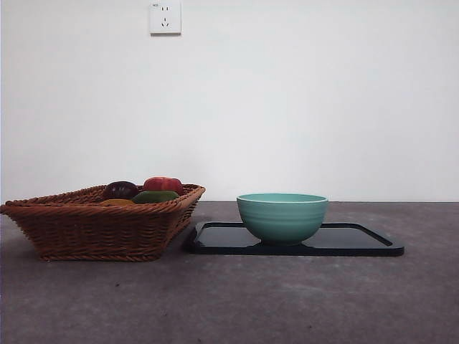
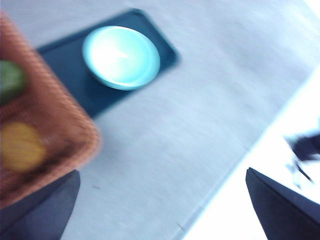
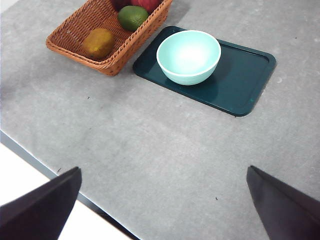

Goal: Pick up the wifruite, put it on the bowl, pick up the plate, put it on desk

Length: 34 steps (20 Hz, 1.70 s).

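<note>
Inside wicker basket (image 1: pixel 100 229), wifruite (image 1: pixel 117 203) mostly hidden by rim

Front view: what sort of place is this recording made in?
Likely a lab or test bench, not a home: a bare grey desk against a blank white wall with a socket, and staged props only, a fruit basket and a bowl on a dark tray.

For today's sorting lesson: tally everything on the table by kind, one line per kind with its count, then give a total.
Fruits: 4 – orange-brown wifruite, green fruit, red fruit, dark purple fruit
Wicker baskets: 1 – basket
Bowls: 1 – mint-green bowl
Trays: 1 – dark tray
Total: 7
</note>
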Available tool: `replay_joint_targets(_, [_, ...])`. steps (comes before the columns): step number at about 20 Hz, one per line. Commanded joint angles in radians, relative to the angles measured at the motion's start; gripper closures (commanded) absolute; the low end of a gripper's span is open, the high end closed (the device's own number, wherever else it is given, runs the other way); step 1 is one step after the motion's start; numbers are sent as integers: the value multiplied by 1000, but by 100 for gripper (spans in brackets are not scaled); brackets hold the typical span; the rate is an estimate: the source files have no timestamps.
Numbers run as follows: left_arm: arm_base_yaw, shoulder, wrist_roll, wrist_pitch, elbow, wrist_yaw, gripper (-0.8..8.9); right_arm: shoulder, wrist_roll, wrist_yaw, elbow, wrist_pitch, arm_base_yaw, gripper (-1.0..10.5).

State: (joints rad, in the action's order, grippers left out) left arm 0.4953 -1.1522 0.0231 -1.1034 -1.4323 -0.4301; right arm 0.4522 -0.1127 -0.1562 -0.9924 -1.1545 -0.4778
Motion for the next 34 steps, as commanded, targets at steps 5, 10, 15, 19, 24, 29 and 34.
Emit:
replay_joint_targets(5, [23, 165, 70, -36, 53, -69, 283, 2, -11, 0, -8, 9, -7, 367])
replay_joint_targets(10, [23, 322, 64, -50, 142, -69, 283, 2, -11, 0, -8, 9, -7, 367])
replay_joint_targets(15, [23, 489, 55, -48, 249, -69, 283, 2, -11, 0, -8, 10, -7, 367])
replay_joint_targets(19, [23, 575, 55, -48, 264, -69, 283, 2, -12, 0, -8, 10, -7, 367])
replay_joint_targets(24, [23, 625, 55, -43, 264, -69, 283, 5, -15, 0, -8, 18, -7, 367])
replay_joint_targets(29, [23, 626, 36, -42, 264, -69, 283, 79, -97, -1, -8, 86, -7, 368])
replay_joint_targets(34, [23, 626, 36, -42, 264, -69, 283, 309, -181, -4, -26, 161, -7, 368])
